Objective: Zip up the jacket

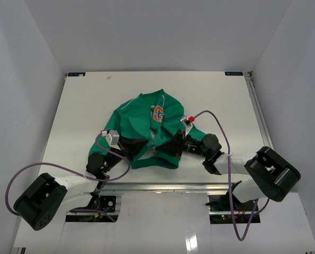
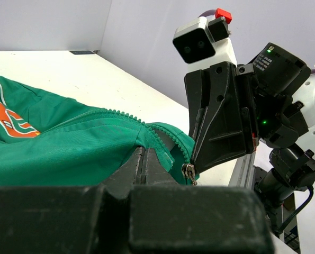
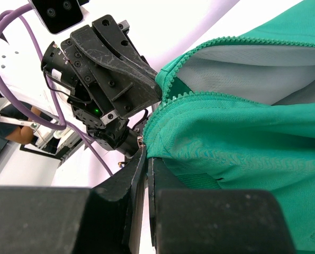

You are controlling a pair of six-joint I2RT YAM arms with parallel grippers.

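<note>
The green jacket [image 1: 141,124] lies on the white table with its orange "G" emblem [image 1: 158,113] up; it also shows in the left wrist view [image 2: 67,143] and the right wrist view [image 3: 242,143]. Its front zipper is parted near the hem and pale lining [image 3: 252,74] shows. My left gripper [image 1: 145,149] is shut on the hem left of the zipper [image 2: 145,153]. My right gripper [image 1: 162,150] is shut on the hem right of it [image 3: 146,156], its tip at the small metal zipper slider [image 2: 189,172]. The two grippers face each other, almost touching.
The table's near edge with a metal rail [image 1: 162,186] runs just below the hem. White walls enclose the table on three sides. Purple cables [image 1: 221,132] loop from both wrists. The left sleeve [image 1: 115,124] lies folded beside my left gripper.
</note>
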